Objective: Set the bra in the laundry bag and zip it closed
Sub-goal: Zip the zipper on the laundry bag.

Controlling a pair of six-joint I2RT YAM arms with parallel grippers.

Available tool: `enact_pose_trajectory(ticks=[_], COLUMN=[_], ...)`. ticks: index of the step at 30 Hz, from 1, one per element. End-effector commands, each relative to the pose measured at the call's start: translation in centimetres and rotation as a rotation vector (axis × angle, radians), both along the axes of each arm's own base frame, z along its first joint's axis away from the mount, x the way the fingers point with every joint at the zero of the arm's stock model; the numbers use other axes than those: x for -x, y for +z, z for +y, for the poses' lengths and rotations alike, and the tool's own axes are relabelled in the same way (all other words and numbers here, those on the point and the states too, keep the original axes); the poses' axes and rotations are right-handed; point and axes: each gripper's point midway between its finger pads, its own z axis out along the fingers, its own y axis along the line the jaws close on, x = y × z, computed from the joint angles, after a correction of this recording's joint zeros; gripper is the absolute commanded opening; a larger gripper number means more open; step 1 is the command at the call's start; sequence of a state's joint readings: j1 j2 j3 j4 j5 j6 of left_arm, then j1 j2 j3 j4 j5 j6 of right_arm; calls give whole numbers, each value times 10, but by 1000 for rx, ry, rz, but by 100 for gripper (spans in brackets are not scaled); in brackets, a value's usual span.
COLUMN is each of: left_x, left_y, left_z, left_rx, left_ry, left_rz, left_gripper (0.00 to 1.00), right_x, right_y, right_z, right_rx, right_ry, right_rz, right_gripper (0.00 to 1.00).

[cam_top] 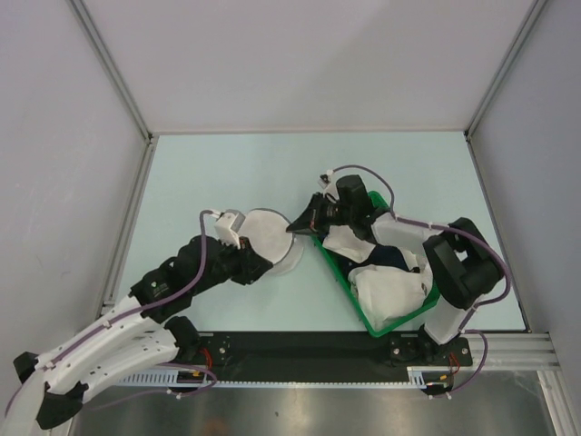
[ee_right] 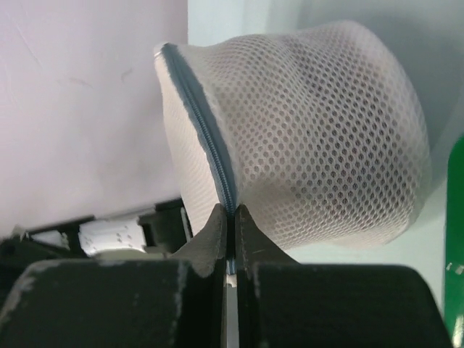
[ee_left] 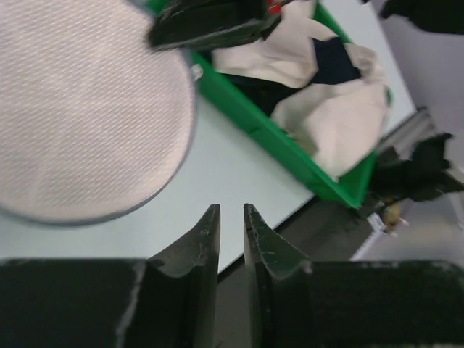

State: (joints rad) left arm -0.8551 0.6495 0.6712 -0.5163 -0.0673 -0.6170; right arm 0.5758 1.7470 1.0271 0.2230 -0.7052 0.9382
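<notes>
Your right gripper point(ee_right: 228, 217) is clamped tight on the laundry bag point(ee_right: 312, 138) at its zipper rim point(ee_right: 206, 138), fingertips pressed together on the dark tape. Whether they grip the slider or only the tape cannot be told. Your left gripper point(ee_left: 230, 217) stands narrowly parted with nothing between its fingers, raised over the table point(ee_left: 217, 181) and near the bag but not touching it in the wrist view. The bag lies on the table between the two arms, close beside the green basket point(ee_left: 290, 148) of white garments point(ee_left: 333, 123) and a navy one point(ee_left: 337, 61). The bra appears in no view and no dark red shows through the mesh, so its presence inside cannot be confirmed.

Risks, as judged:
- **Bag not anchored.** With the left claw holding nothing, a pull along the zipper is likely to drag or tip the light bag rather than run the slider.
- **Grip on tape alone.** The fingers may slip off and the rim be left unclosed.
- **Basket wall close by.** The right wrist could strike it during the pull.
- **Bra unverified.** Zipping now could close an empty bag.
</notes>
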Motion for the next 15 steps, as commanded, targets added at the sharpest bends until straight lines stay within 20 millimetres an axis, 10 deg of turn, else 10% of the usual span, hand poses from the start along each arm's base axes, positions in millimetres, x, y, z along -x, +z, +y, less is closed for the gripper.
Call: enact_pose_trajectory(ticks=[1, 5, 15], left_x=[19, 23, -30], left_y=[23, -7, -66], left_z=[-60, -73, -39], left_rx=[192, 184, -34], left_ry=[-281, -280, 46], left_rz=[3, 92, 168], left_gripper=[29, 45, 30], right_x=[16, 24, 47], right_y=[16, 21, 29], right_z=[0, -12, -34], right_rx=[-101, -189, -229], right_ry=[-232, -420, -700], right_rz=[152, 244, 284], right_gripper=[0, 0, 0])
